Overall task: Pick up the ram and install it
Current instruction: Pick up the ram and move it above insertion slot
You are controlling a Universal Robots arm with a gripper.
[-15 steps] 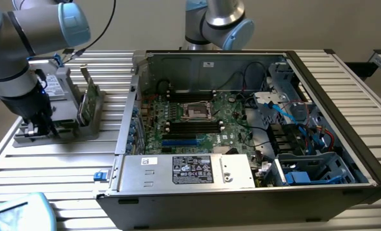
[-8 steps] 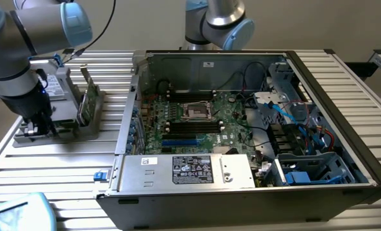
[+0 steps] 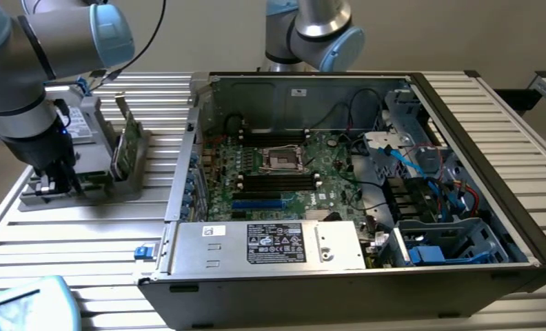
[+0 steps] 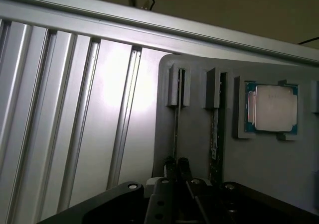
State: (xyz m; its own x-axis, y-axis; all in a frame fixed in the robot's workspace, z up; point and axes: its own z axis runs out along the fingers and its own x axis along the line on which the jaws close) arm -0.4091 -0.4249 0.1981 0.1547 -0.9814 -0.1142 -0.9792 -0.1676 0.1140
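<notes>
The ram [image 4: 176,127] stands on edge in a slot of the grey holder [image 4: 194,149], seen as a thin line running down to my gripper [image 4: 176,164]. A second thin board [image 4: 215,134] stands in the neighbouring slot, and the square silver processor [image 4: 271,108] lies in its pocket beyond. In the exterior view my gripper [image 3: 57,183] is lowered onto the holder [image 3: 34,203] at the exterior view's left, hiding the ram there. The taller green card [image 3: 129,141] stands upright just behind it. The black memory slots [image 3: 278,181] lie on the motherboard inside the open computer case [image 3: 190,179].
The holder sits on a ribbed aluminium table [image 3: 80,234] beside the case's left wall. A power supply [image 3: 273,245] fills the case's near side, cables and drive bays [image 3: 438,200] its right. A second robot arm [image 3: 314,31] stands behind the case.
</notes>
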